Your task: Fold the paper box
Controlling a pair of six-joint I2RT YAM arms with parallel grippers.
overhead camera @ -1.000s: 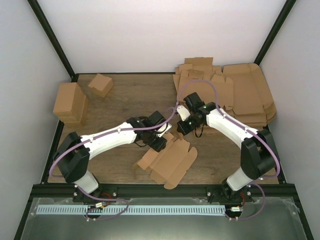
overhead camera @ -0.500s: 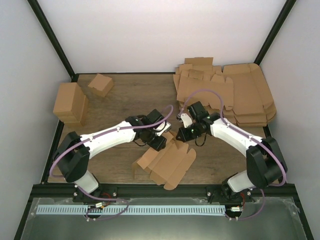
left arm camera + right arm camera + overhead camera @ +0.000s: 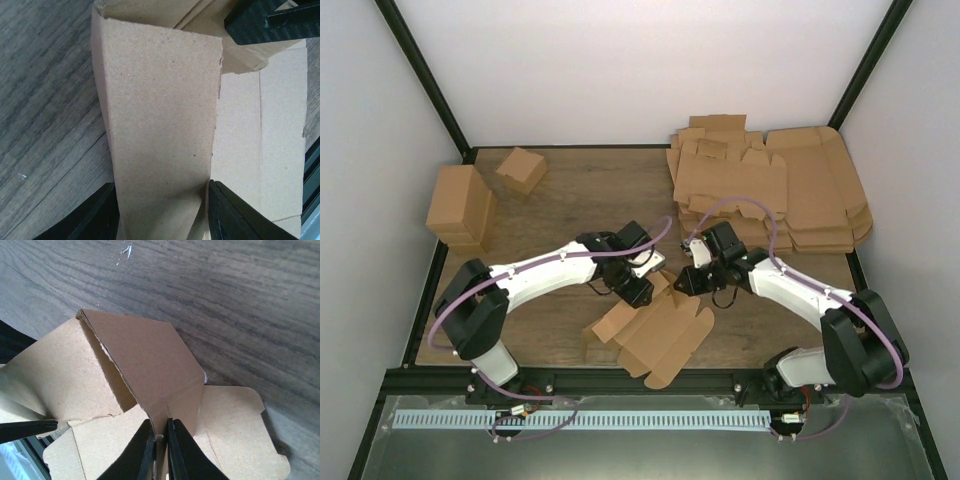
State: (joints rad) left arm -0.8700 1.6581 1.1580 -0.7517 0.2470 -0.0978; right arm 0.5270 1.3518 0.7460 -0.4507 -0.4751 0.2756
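The paper box is a brown die-cut sheet, partly folded, lying near the table's front middle. My left gripper is at its far left corner. In the left wrist view the gripper has a raised flap spanning the gap between its fingers, touching both. My right gripper is at the box's far right corner. In the right wrist view the gripper is pinched shut on the thin edge of an upright flap. The right fingers also show in the left wrist view.
A pile of flat cardboard sheets lies at the back right. A tall brown box and a small cube-like box stand at the back left. A black frame rail runs along the near edge.
My right gripper has moved toward the near edge and down onto the box's flap. The box has shifted slightly toward the near edge. The left gripper has barely moved.
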